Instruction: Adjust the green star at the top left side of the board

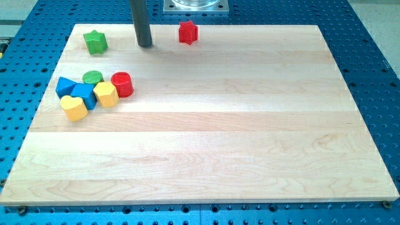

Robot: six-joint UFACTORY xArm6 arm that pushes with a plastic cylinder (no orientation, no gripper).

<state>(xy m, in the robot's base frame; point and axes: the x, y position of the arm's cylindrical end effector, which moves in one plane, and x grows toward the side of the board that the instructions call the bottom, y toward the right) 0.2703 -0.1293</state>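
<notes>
The green star [95, 41] lies near the top left corner of the wooden board [206, 131]. My tip [145, 45] rests on the board to the star's right, about a block's width and a half away, not touching it. The rod rises straight up out of the view's top. A red star-like block [187, 32] lies to the right of my tip near the board's top edge.
A cluster sits at the board's left: a green cylinder [92, 78], a red cylinder [122, 84], a blue block [65, 86], another blue block [84, 95], a yellow block [106, 94] and a yellow heart [74, 108]. A metal base [195, 5] stands at the top.
</notes>
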